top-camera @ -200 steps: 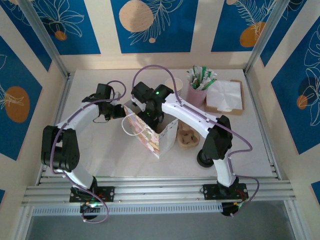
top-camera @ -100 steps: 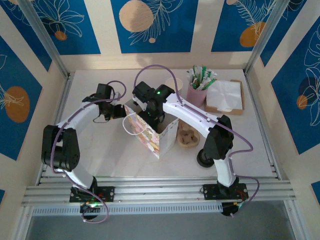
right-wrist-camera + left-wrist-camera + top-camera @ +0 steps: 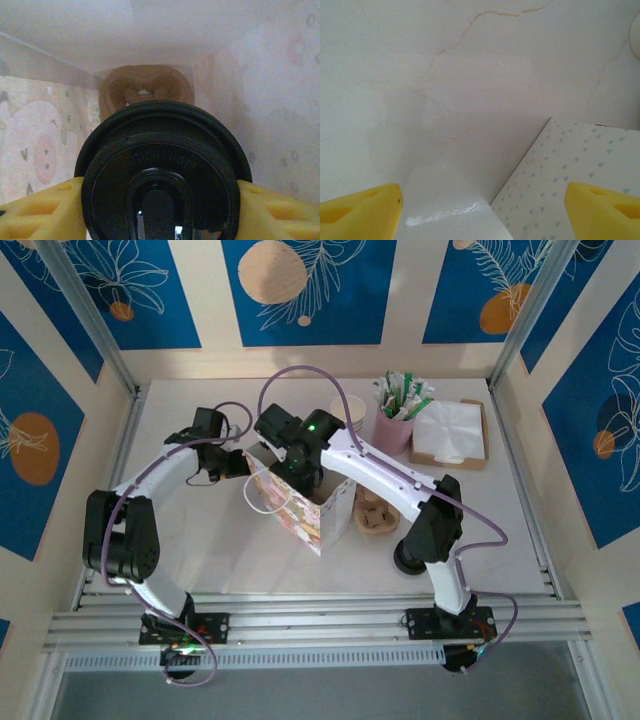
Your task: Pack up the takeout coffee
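A: Top view first. Place left gripper [image 3: 236, 462]?
B: Found just beside left edge of bag [image 3: 295, 505], low over worktop [image 3: 200, 550]. Found right gripper [image 3: 298, 472] reaching down into bag mouth.
A: Left wrist view. State?
B: Released: see yellow fingers [image 3: 360, 212] spread wide over pale marbled worktop. Note heart-print side of bag close to one finger; cannot tell whether touching.
A: Right wrist view. Coffee?
B: Grasped by right gripper, with a yellow finger pressed to each side of black lid [image 3: 200, 145]. Logged coffee [image 3: 160, 175] upright inside bag, between pig-print wall on left and pale wall on right. Noted brown item [image 3: 145, 87] lying on bag floor beyond lid. Cannot tell whether cup rests on floor or hangs.
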{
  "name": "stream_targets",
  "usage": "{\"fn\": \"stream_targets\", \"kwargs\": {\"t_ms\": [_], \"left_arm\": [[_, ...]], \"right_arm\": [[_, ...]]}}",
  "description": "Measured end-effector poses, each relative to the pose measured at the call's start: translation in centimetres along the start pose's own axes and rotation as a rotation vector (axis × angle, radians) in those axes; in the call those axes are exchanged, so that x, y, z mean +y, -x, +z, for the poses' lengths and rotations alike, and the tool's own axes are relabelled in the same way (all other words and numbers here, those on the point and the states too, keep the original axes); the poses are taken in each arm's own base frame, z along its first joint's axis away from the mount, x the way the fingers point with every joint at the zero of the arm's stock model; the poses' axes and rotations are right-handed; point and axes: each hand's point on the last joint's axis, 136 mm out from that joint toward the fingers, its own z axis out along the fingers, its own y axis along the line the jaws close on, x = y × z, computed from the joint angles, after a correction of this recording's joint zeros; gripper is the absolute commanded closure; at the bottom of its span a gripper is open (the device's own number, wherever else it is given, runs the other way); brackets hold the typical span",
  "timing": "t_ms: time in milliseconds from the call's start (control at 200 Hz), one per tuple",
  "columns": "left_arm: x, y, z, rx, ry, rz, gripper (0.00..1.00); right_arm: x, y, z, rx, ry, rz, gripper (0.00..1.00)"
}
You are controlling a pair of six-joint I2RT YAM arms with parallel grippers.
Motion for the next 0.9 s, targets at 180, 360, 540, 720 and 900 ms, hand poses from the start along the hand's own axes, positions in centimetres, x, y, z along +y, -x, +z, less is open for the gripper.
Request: {"fn": "stream_targets", "kwargs": {"t_ms": [180, 360, 540, 720, 900], "left_arm": [[0.3, 0.1, 0.0, -0.005, 0.017, 0.0, 0.14], [0.4, 0.1, 0.0, -0.007, 0.024, 0.0, 0.12], [0.5, 0.2, 0.0, -0.009, 0.032, 0.0, 0.11], [0.7, 0.2, 0.0, -0.012, 0.043, 0.0, 0.09], [1.0, 0.3, -0.1, -0.018, 0.056, 0.0, 0.09]], "right_arm": [[0.3, -1.3, 1.9, 0.068, 0.002, -0.002, 0.46], [0.3, -1.2, 2.2, 0.062, 0.012, 0.008, 0.46], [0.2, -1.0, 2.4, 0.053, 0.02, 0.017, 0.46], [0.1, -1.0, 2.4, 0.047, 0.026, 0.022, 0.46], [0.1, -1.0, 2.4, 0.045, 0.027, 0.026, 0.46]]}}
